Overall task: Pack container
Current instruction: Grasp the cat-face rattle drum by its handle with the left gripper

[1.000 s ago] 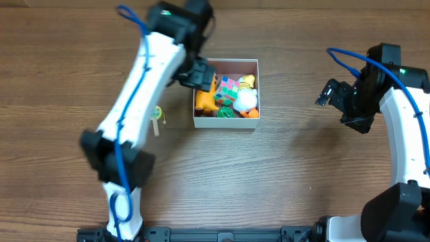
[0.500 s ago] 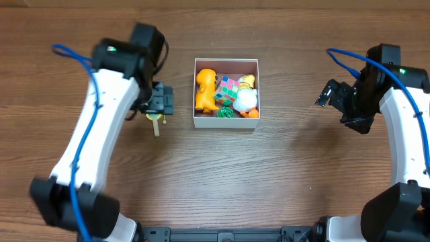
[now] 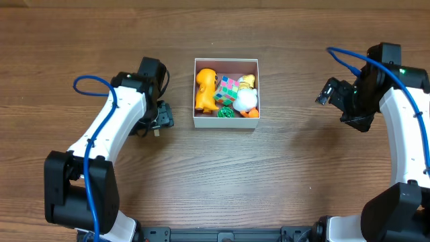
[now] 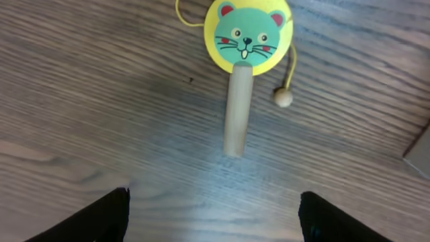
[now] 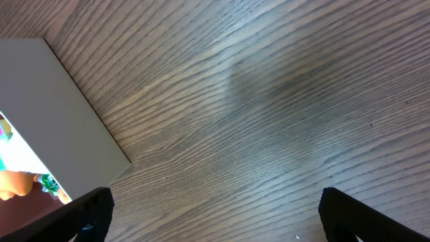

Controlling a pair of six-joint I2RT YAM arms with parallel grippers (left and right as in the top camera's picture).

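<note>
**Toys fill the box, one remains outside.** A shallow square box with thin white walls and a dusty pink-mauve inside (image 3: 226,123) sits lidless at the upper middle of a dark wood-grain table (image 3: 289,175). It lies between the two arms, and neither touches it.

Packed inside are:
- an orange plastic dinosaur-like figure (image 3: 205,89) along the left wall;
- a multicoloured cube puzzle (image 3: 229,90) beside it at the centre;
- a white ball (image 3: 246,101) against the right wall;
- a small yellow figure (image 3: 248,81) in the back right corner;
- a small green round piece (image 3: 226,112) and an orange piece (image 3: 250,113) along the front wall.

The toys lie crowded and touching. The pink floor shows only at the back and the front left.

The left gripper (image 3: 161,116) hangs low over the table, just left of the box. Its wrist camera shows the jaws spread wide with nothing between them. On the wood ahead of them lies a hand drum toy, a yellow disc with a green cat face on a plain wooden handle (image 4: 236,101). A small wooden bead (image 4: 283,98) on a yellow string rests at its right. The toy lies flat outside the box, apart from both fingertips (image 4: 111,215).

The right gripper (image 3: 328,93) hangs above the table, well to the right of the box. Its jaws are parted wide and hold nothing. Its wrist view takes in bare wood, with the box's white outer wall and a sliver of the toys at the left edge.
</note>
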